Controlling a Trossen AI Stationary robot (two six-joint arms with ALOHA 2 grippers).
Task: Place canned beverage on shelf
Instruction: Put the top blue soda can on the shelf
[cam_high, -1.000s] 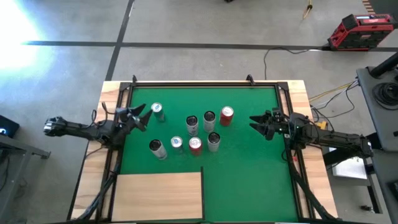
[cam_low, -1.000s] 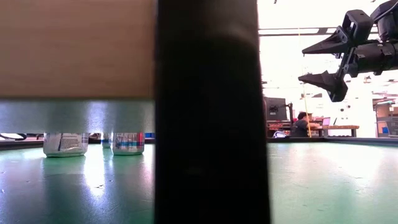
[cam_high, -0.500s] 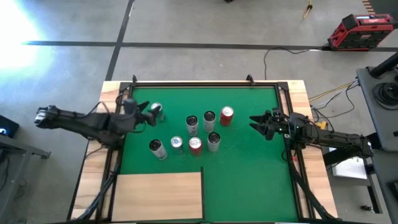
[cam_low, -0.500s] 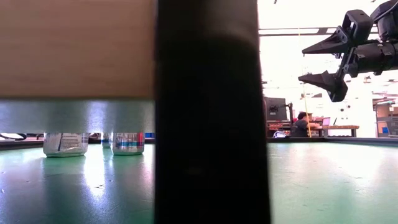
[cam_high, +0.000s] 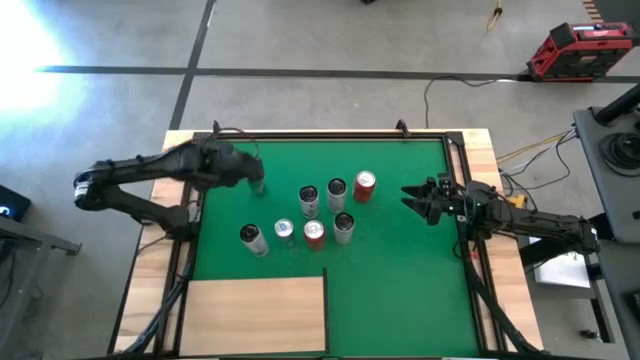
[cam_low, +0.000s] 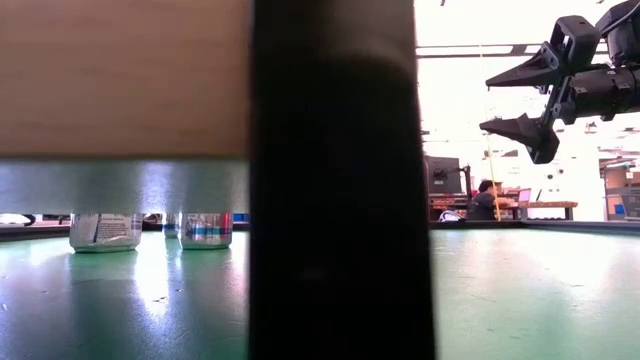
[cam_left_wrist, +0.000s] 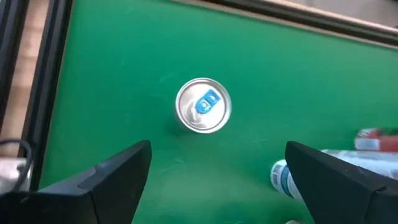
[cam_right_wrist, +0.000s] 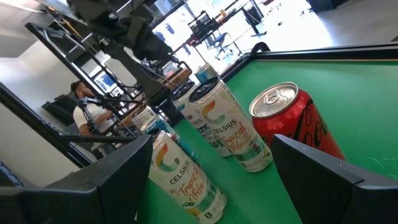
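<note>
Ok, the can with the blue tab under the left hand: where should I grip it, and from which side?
Grip the blue-tab can around its round side wall, coming straight down from above. It stands upright, top facing the left hand, whose fingers are spread wider than the can, and green mat shows all round it, so both fingers should fit. The right hand waits at the right edge.

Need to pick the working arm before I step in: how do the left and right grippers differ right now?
The left gripper hangs directly above the blue-tab can at the far left of the cluster, pointing down at it; the right gripper points sideways at the mat's right side, over no can. The left arm is raised and bent; the right is stretched out towards the cans. Both are open and empty.
</note>
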